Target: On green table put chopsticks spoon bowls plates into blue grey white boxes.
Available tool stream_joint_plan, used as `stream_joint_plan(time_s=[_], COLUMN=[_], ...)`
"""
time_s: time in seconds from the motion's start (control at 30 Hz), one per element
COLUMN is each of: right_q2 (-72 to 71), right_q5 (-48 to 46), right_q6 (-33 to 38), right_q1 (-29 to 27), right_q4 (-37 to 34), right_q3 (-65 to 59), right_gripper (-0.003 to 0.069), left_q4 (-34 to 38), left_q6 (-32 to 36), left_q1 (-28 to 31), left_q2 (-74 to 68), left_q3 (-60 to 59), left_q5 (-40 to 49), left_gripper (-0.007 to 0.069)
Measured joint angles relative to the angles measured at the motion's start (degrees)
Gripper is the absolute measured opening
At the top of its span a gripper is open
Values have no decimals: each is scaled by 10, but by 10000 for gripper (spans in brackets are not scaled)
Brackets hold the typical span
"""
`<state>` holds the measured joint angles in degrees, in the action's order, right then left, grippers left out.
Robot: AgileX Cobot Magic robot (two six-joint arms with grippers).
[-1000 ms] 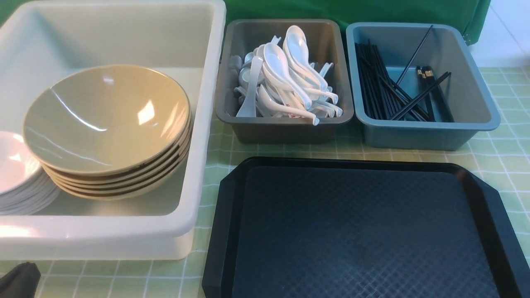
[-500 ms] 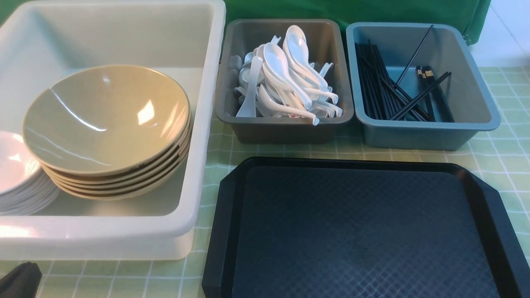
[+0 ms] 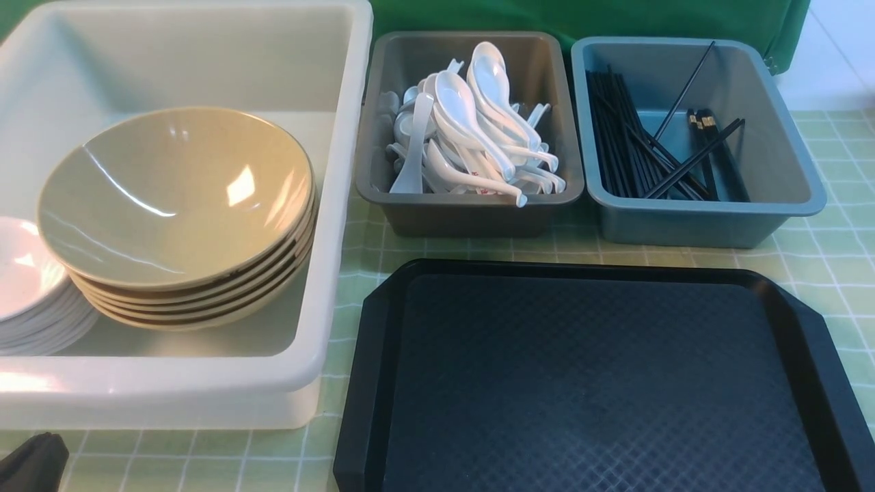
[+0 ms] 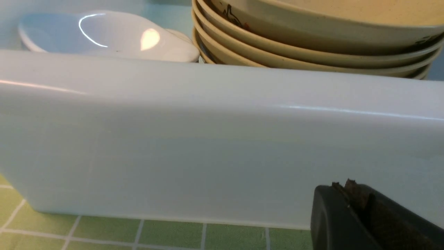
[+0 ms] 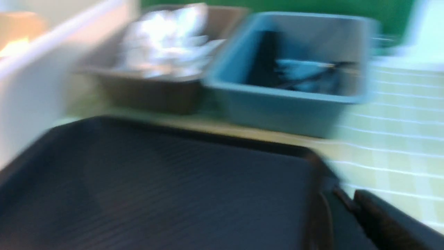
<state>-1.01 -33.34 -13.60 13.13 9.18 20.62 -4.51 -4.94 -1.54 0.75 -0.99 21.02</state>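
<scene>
Nothing in the front view has shifted since the earlier frames — tan bowls (image 3: 176, 205) and white plates (image 3: 27, 287) sit in the white box (image 3: 335, 205) at left, spoons (image 3: 472, 130) in the grey box (image 3: 472, 212) at top centre, chopsticks (image 3: 649, 150) in the blue box (image 3: 711, 219) at upper right. The black tray (image 3: 588, 383) rests on the green counter (image 3: 827, 253). The left gripper (image 4: 350, 205) is closed, empty; the right gripper (image 5: 347, 208) is blurred — cannot tell.

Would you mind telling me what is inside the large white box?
The white box holds stacked tan bowls beside stacked white plates. The box floor beneath both stacks is covered.
</scene>
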Motion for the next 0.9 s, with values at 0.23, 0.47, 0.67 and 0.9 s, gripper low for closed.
stream_joint_plan(time_s=[0.23,0.47,0.67,0.9], right_q2=[0,0,0,1], right_q5=[2,52,91,156], right_q6=[12,260,257,249], right_q1=[-143,-202,-210,-210], right_q4=[1,-122,-114,-98], right_q3=[0,-39,-163,-207], right_gripper=[89,99,103,107], left_q4=[1,1,1,2], left_q6=[0,0,0,0], left_q1=[0,0,0,0], left_q2=[0,0,0,0], left_q3=[0,0,0,0], left_q5=[-1,-1,-1,-1], left_gripper=[-1,-1,-1,-1])
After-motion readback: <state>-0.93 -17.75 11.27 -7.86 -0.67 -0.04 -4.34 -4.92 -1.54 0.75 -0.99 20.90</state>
